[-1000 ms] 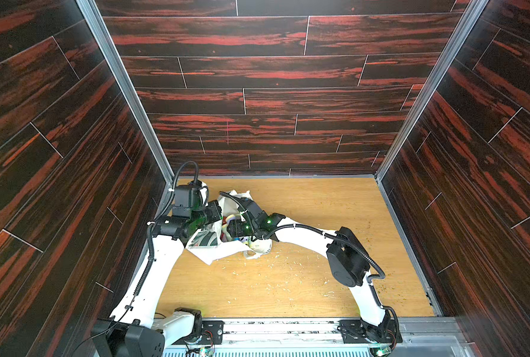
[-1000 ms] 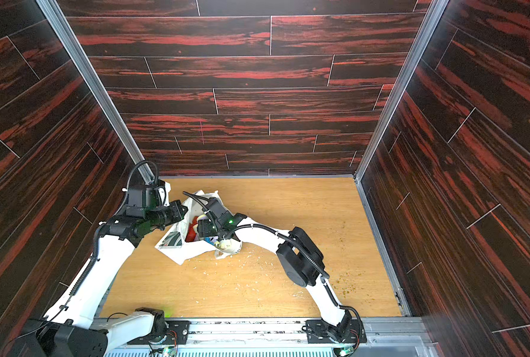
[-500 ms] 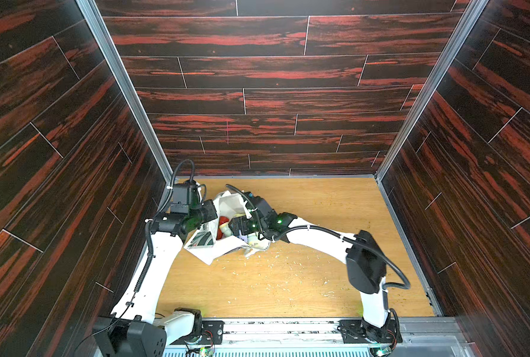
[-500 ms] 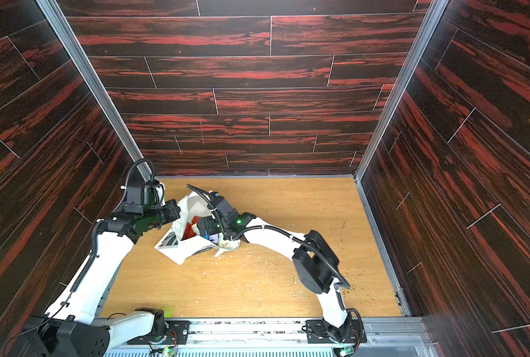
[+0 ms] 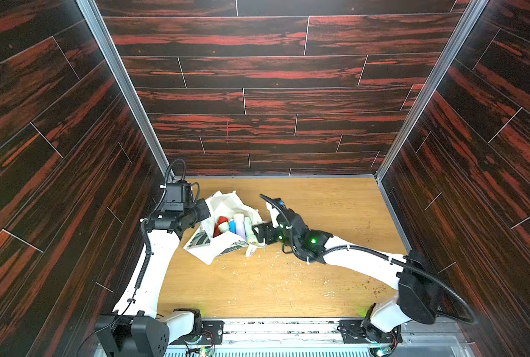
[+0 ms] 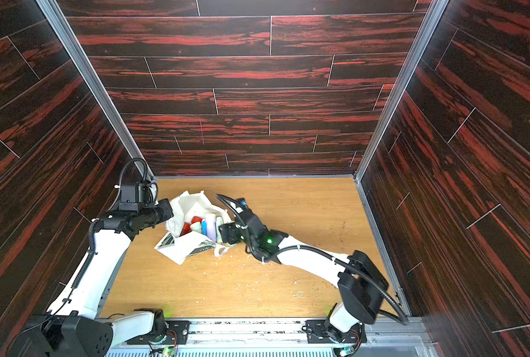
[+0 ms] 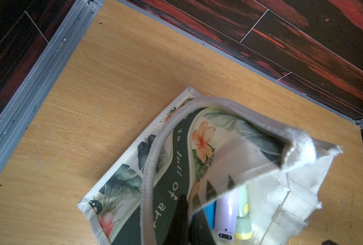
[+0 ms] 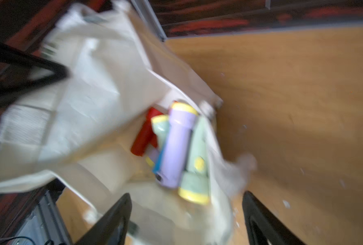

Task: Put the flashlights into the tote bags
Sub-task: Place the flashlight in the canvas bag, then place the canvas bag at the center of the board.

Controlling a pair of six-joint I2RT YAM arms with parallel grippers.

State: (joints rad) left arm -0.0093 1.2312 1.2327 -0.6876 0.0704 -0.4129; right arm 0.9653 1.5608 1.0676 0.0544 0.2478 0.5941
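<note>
Top views, tote bag (image 5: 225,202) on wooden tabletop (image 5: 319,210), dark plank walls (image 5: 273,71)

A booth is formed by a back wall (image 5: 257,77) and two side walls (image 5: 41,154), all clad in dark planks (image 5: 211,37) streaked with red, with thin pale joints between them. The corners are marked by slanting grey metal posts (image 5: 124,92). The bottom is taken up by a light wooden table (image 5: 319,210), seen in both top views, with a pale sheen toward its far edge. White flakes (image 5: 276,256) are scattered over its middle, and dark specks (image 5: 376,288) nearer one side. Fine scratches (image 7: 99,110) are shown in the left wrist view, where a grey strip (image 7: 28,84) is set along the foot of the walls. A metal rail (image 5: 288,332) is fixed along the near edge.
</note>
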